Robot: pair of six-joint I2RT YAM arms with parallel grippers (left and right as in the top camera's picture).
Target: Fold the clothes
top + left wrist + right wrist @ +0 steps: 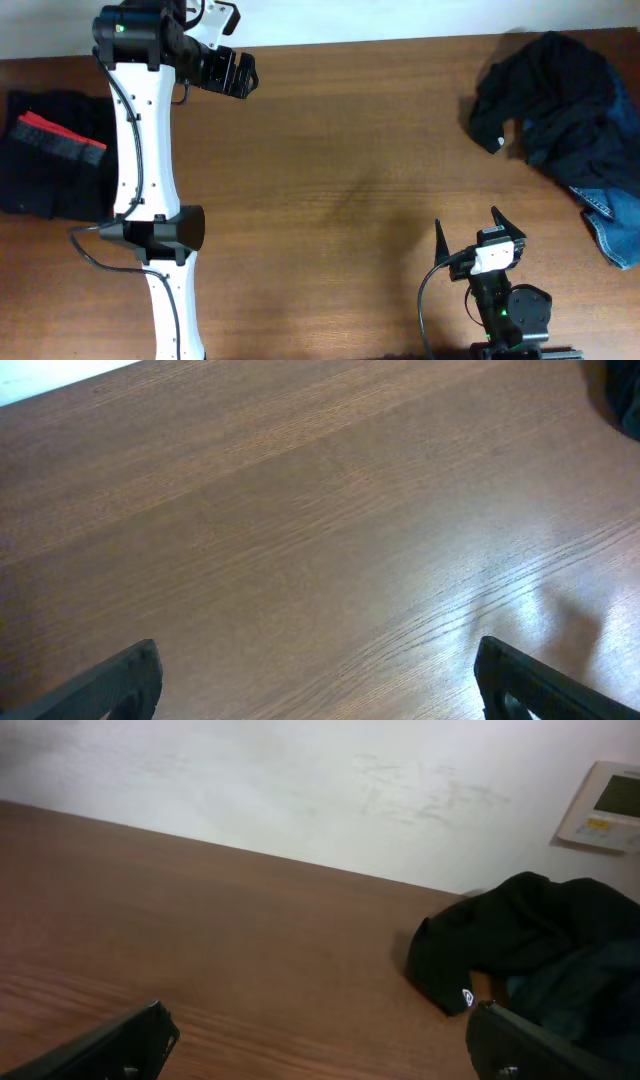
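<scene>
The clothes lie in two places. A crumpled heap of black garments [560, 90] with blue denim jeans [615, 225] fills the right end of the table. At the left edge rests a flat dark stack [50, 175] with a red-and-grey banded piece [55, 140] on top. My left gripper [248, 75] hovers open near the table's far edge, over bare wood [320, 690]. My right gripper [470, 232] stands open at the front right, holding nothing. In the right wrist view, the black heap [520, 940] lies ahead beyond the right finger [540, 1045].
The brown wooden table [340, 180] spans the whole view. A white wall runs behind its far edge, with a small wall controller [605, 805] on it. My left arm's white links [140, 150] stretch from front to back beside the dark stack.
</scene>
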